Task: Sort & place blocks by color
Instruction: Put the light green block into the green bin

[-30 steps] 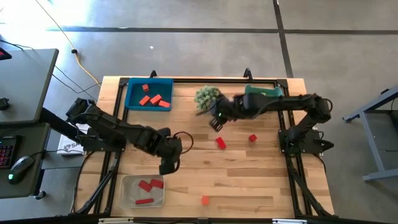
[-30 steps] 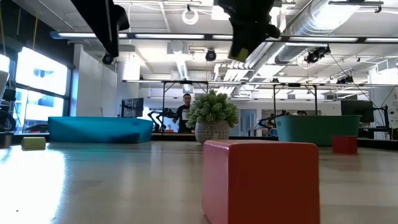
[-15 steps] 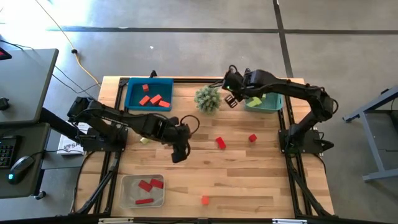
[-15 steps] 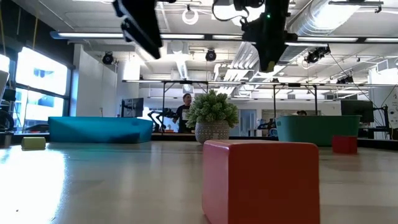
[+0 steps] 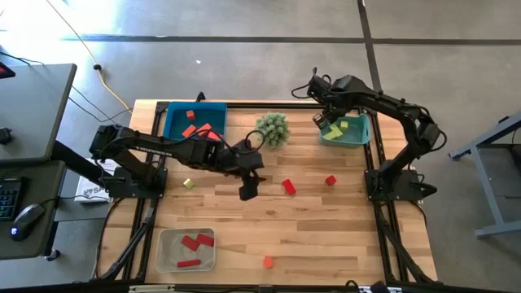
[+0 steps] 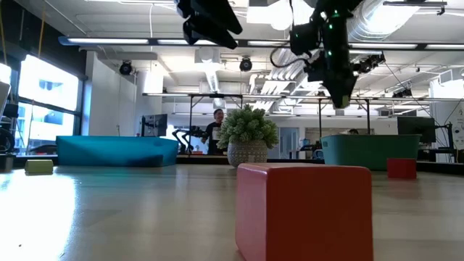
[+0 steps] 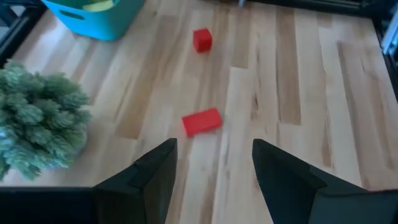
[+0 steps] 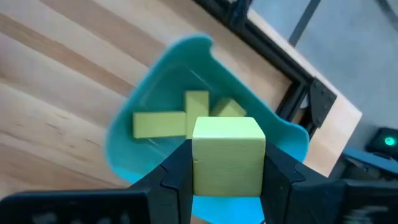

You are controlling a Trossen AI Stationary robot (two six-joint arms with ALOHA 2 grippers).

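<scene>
My right gripper clasps a yellow-green cube above the rim of the teal bin at the bench's far edge; left gripper spread, empty.

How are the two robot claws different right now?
The right gripper is shut on a yellow-green block above the teal bin; the left gripper is open and empty. The left hangs over bare table near a red bar. Both are dark and two-fingered.

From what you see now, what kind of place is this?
Probably a robotics lab or workshop: exposed ceiling ducts, a concrete floor, and a desk with keyboard and mouse beside the wooden table.
</scene>
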